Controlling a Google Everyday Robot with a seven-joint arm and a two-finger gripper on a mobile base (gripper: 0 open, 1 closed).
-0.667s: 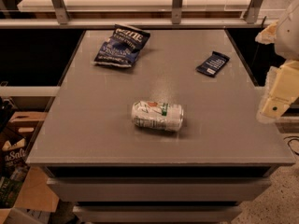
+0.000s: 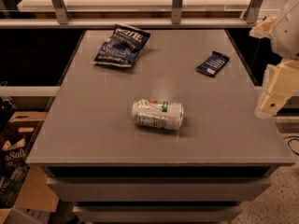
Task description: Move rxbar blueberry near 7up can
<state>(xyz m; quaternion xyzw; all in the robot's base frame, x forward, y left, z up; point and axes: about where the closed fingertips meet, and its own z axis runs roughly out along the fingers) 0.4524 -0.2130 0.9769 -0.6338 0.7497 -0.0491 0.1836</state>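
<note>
The rxbar blueberry [image 2: 212, 63] is a small dark navy wrapper with a white label patch, lying flat at the table's far right. The 7up can [image 2: 157, 114] is pale silver-white with green and red markings and lies on its side near the table's middle. My gripper [image 2: 274, 91] is a cream-coloured part at the right edge of the view, beyond the table's right side. It is level with the can, nearer to me than the bar, and touches neither.
A larger dark blue chip bag [image 2: 122, 45] with white lettering lies at the far left of the grey table [image 2: 93, 139]. Metal rails run behind the table. Cardboard boxes [image 2: 18, 171] stand on the floor at the left.
</note>
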